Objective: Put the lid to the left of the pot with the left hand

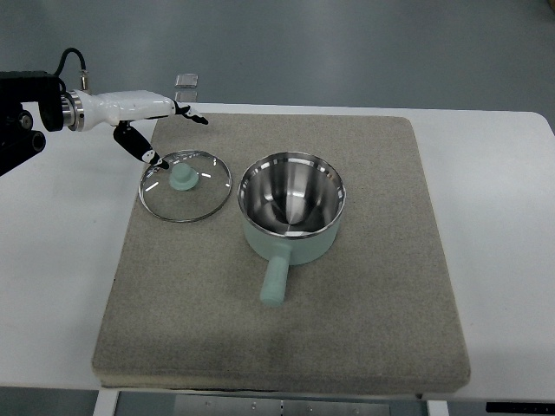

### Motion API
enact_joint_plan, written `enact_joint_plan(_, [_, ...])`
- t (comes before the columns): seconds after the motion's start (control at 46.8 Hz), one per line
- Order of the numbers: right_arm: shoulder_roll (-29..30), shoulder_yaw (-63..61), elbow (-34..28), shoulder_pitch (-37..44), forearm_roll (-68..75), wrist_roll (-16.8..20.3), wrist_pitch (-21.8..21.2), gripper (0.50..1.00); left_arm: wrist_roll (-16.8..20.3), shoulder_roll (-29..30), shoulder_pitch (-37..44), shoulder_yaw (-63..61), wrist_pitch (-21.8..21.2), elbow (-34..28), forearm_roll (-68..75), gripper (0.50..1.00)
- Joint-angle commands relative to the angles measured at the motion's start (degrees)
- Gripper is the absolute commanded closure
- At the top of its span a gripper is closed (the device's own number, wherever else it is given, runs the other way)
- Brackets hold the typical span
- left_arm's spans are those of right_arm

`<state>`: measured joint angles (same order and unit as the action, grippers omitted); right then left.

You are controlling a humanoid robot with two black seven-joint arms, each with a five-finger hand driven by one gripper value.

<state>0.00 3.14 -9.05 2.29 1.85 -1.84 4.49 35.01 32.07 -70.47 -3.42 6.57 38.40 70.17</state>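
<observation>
Lid (186, 185) lies flat on the mat (364, 329) just left of the pot (292, 206), with the left hand (154, 130) open and empty just beyond its far-left rim, knob to the hand's near-right.

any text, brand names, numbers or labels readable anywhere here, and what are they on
None can be read.
Mint-green saucepan with steel interior: no brand or marking shows.
Round glass lid with mint knob: only glare streaks, no print.
Grey felt mat and white table: plain.
Small clear object at the mat's far edge: too small to tell whether it carries print.
Left hand: white shell, no lettering visible.
</observation>
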Motion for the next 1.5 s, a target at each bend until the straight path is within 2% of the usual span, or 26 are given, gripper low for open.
enact_joint_plan(0.0, [0.0,-0.1,0.0,0.0,0.0,0.0,0.0,0.579,0.0,-1.3,0.0,-0.1,0.0,-3.5,-4.0,0.587])
enact_joint_plan(0.342, [0.0,-0.1,0.0,0.0,0.0,0.0,0.0,0.579,0.0,-9.6,0.9,-0.1,0.2,-19.0,-15.5,0.585])
enact_joint_plan(0.577, [0.0,0.0,0.0,0.0,0.1,0.0,0.0,0.579,0.0,-18.3,1.2,0.2,0.9,-33.6,-30.1,0.583])
enact_joint_plan(0.705, [0.0,-0.1,0.0,0.0,0.0,0.0,0.0,0.579,0.0,-19.0,1.4,0.3,0.9,-34.3,-42.1,0.572])
enact_joint_plan(0.855, [0.0,-0.1,0.0,0.0,0.0,0.0,0.0,0.579,-7.0,-19.7,3.0,0.3,0.5,-34.2,-59.0,0.574])
enact_joint_plan(0.983, [0.0,-0.1,0.0,0.0,0.0,0.0,0.0,0.579,-7.8,-19.5,3.4,0.3,2.5,-34.2,-69.8,0.572])
enact_joint_plan(1.112, [0.0,-0.1,0.0,0.1,0.0,0.0,0.0,0.579,-7.8,-19.2,5.0,1.7,7.8,-34.4,-73.2,0.57])
enact_joint_plan(1.219, [0.0,-0.1,0.0,0.0,0.0,0.0,0.0,0.579,-7.9,-18.8,7.0,9.1,11.3,-34.7,-74.5,0.57])
enact_joint_plan(1.475, [0.0,-0.1,0.0,0.0,0.0,0.0,0.0,0.579,-8.1,-19.0,9.3,16.8,11.4,-34.5,-74.6,0.566])
